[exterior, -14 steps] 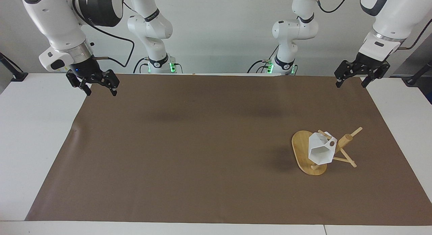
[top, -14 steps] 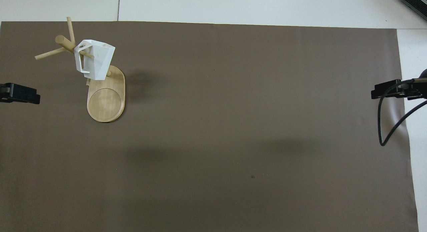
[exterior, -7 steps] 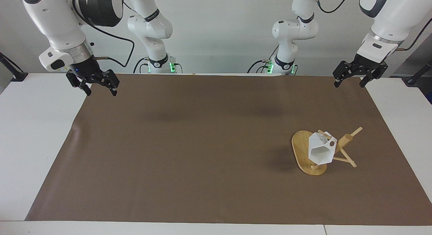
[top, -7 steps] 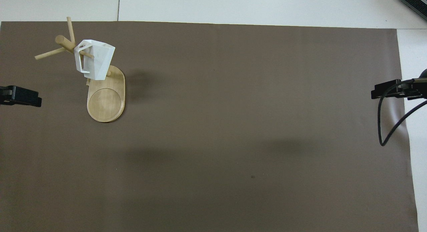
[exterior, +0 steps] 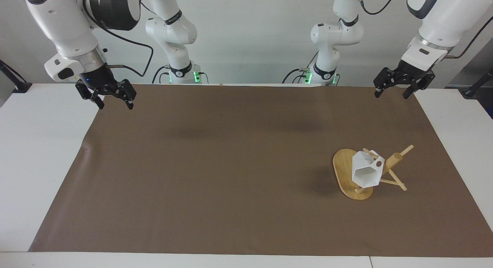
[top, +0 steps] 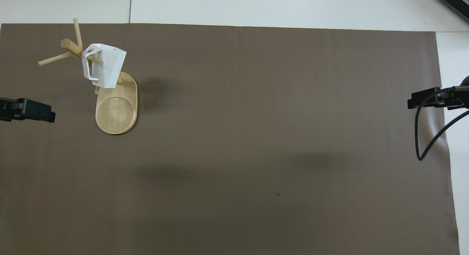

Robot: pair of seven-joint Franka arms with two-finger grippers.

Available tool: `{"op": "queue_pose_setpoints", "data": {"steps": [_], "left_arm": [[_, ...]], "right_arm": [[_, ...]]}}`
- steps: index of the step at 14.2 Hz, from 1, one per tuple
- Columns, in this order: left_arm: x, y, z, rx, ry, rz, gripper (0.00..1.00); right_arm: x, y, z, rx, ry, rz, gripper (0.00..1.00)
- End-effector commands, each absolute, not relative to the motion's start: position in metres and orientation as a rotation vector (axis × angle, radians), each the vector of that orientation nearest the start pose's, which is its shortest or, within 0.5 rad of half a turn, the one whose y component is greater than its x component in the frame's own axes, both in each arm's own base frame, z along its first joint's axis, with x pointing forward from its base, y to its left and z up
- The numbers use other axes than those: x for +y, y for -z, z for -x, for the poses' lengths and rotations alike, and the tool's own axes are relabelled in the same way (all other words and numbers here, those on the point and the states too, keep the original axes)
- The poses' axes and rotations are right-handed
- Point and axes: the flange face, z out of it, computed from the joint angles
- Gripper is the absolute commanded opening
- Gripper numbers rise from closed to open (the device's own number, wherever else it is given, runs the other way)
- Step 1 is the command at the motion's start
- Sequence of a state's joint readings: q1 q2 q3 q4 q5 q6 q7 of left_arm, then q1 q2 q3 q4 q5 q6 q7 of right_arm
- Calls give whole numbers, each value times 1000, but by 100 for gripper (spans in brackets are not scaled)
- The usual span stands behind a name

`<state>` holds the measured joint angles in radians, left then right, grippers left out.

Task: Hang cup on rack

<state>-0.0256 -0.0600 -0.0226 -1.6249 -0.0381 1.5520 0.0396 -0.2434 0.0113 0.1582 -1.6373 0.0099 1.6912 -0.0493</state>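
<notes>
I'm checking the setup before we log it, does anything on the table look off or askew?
Nothing stands out. The cup hangs by its handle on a peg of the rack, which stands on the brown mat toward the left arm's end. Both claws, left and right, are open and empty.

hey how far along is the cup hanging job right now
Done: the cup hangs by its handle on a peg of the rack, touched by neither arm. In hand: nothing. The left claw and right claw are both open and empty, up over the edges of the brown mat near the robots. Left: apparently nothing.
</notes>
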Motion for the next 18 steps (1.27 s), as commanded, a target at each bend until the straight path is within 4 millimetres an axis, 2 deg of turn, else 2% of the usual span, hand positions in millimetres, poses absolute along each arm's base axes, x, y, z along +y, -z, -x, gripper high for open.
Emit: {"op": "queue_pose_setpoints", "data": {"steps": [1, 3, 18], "left_arm": [[-42, -645, -526, 151, -29, 3190, 100], [-46, -635, -524, 161, -43, 3182, 100], [-48, -628, -522, 189, -41, 3181, 100]], "right_arm": [[-48, -599, -561, 30, 56, 3138, 100], [-48, -599, -561, 30, 54, 3138, 100], [-48, -599, -561, 30, 53, 3138, 100]]}}
